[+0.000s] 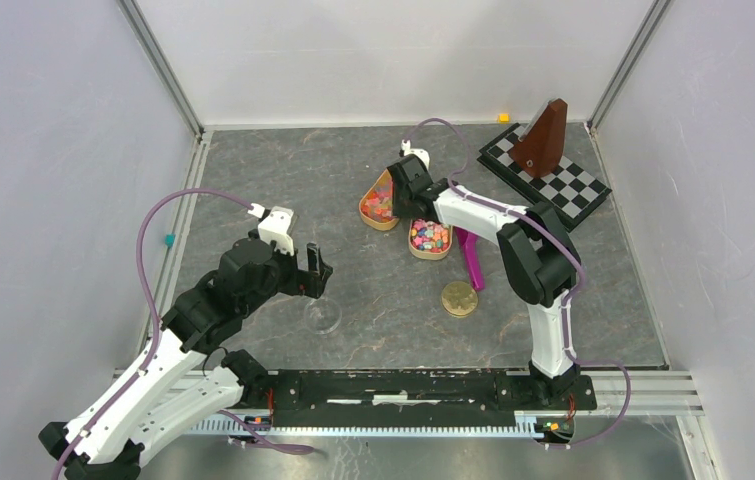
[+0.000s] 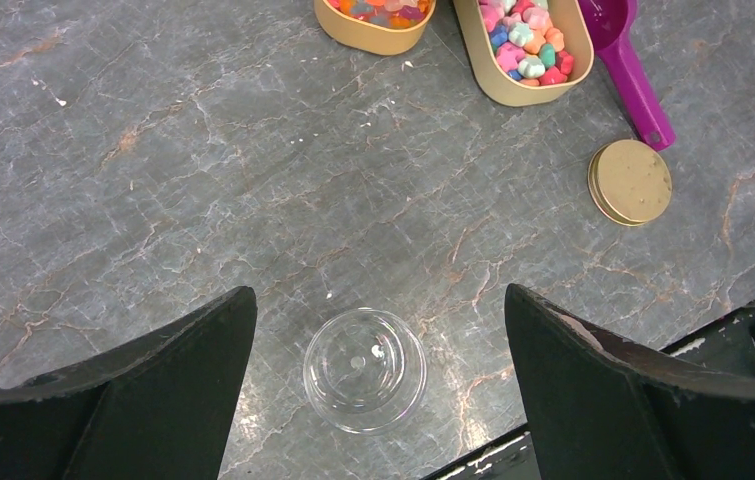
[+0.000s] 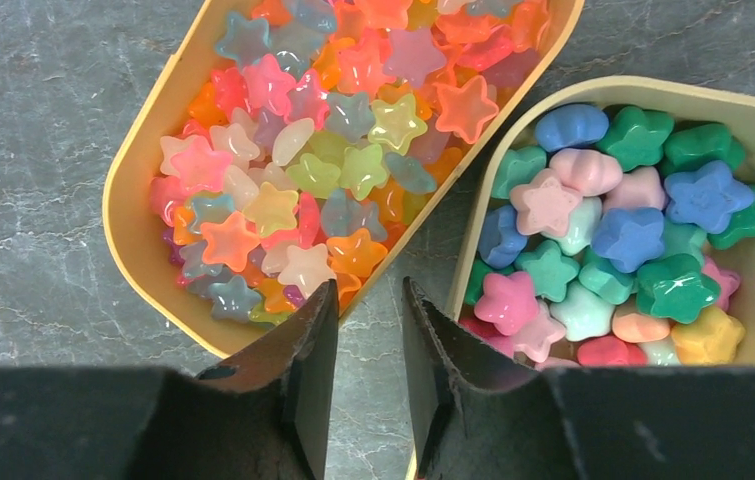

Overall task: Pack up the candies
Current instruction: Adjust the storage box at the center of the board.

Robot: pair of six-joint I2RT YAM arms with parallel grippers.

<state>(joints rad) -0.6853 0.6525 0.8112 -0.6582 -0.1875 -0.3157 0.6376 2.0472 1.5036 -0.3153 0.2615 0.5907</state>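
The candies are small star-shaped sweets in two tan trays. Translucent candies (image 3: 323, 150) fill the left tray (image 3: 125, 215); opaque pastel candies (image 3: 613, 230) fill the right tray (image 3: 653, 88). My right gripper (image 3: 369, 285) hovers over the strip of table between the two trays, its jaws a narrow gap apart with nothing in them. My left gripper (image 2: 380, 292) stands wide open above an empty clear jar (image 2: 364, 369), which sits upright on the table well below the fingers. In the top view the jar (image 1: 322, 315) lies just below the left gripper (image 1: 318, 272).
A purple scoop (image 1: 470, 258) lies right of the trays, with a round gold lid (image 1: 459, 298) in front of it. A chequered board (image 1: 545, 172) carrying a brown wedge (image 1: 541, 135) stands at the back right. Walls enclose the table on three sides.
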